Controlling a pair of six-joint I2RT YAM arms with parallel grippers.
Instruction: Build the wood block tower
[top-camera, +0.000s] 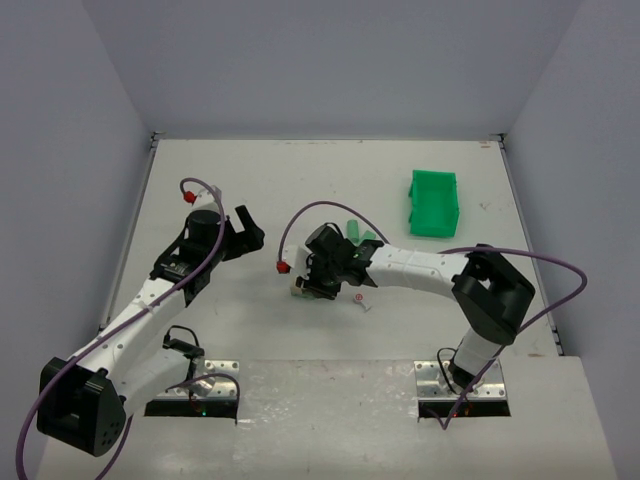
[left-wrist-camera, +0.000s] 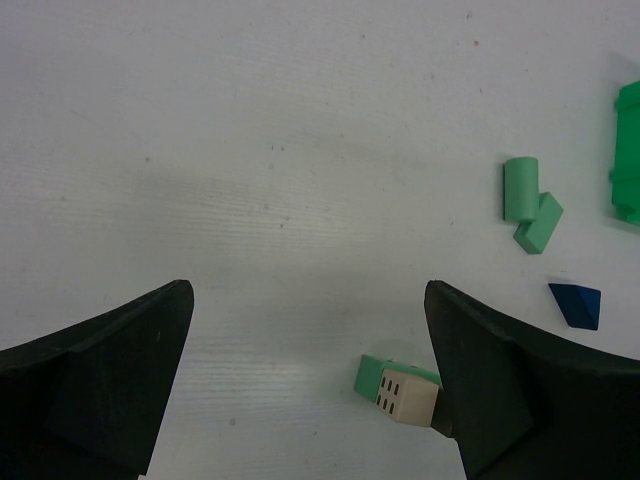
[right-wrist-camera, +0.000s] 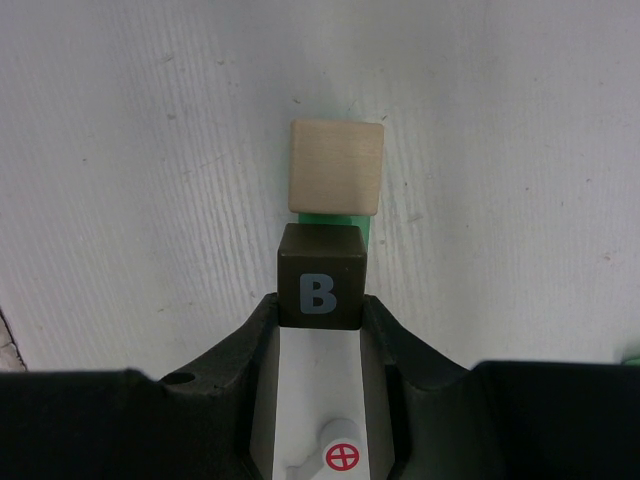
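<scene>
My right gripper (right-wrist-camera: 320, 300) (top-camera: 316, 284) is shut on a dark cube (right-wrist-camera: 320, 272) marked with a letter B, held low over the table. Just beyond it a tan cube (right-wrist-camera: 336, 167) sits against a light green block (right-wrist-camera: 352, 224); I cannot tell whether it is stacked on it. The left wrist view shows the same tan cube (left-wrist-camera: 408, 398) and green block (left-wrist-camera: 375, 373), partly hidden by one finger. My left gripper (left-wrist-camera: 308, 300) (top-camera: 246, 231) is open over bare table, holding nothing. Farther right lie a green cylinder (left-wrist-camera: 520, 187), a green block (left-wrist-camera: 538, 222) and a dark blue wedge (left-wrist-camera: 576, 305).
A bright green plastic bin (top-camera: 434, 203) stands at the back right. A small white piece with a red mark (top-camera: 362, 301) lies under the right arm. Grey walls close in the table on three sides.
</scene>
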